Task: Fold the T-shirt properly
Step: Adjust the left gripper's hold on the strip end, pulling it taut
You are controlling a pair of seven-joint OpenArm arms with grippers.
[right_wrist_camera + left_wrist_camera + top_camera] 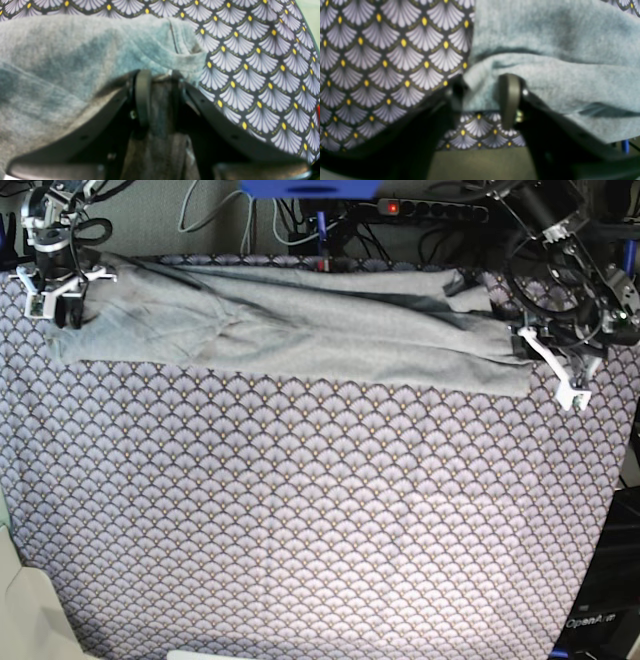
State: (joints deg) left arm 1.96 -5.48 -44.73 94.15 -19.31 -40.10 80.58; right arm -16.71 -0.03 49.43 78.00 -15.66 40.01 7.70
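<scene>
The light grey T-shirt [300,330] lies as a long folded band across the back of the table. My right gripper [55,300] stands on its left end. In the right wrist view that gripper [161,85] is shut on a bunch of the T-shirt [62,50], which runs down between the fingers. My left gripper [552,370] is at the band's right end. In the left wrist view its fingers [510,100] stand apart, so the left gripper [482,97] is open, with the hem of the T-shirt [557,62] lying loose between them.
A purple-grey fan-scale cloth [300,510] covers the whole table. Cables and a power strip [430,210] run behind the back edge. The table's right edge [615,480] is close to the left arm. A pale object [30,610] sits at the front left corner.
</scene>
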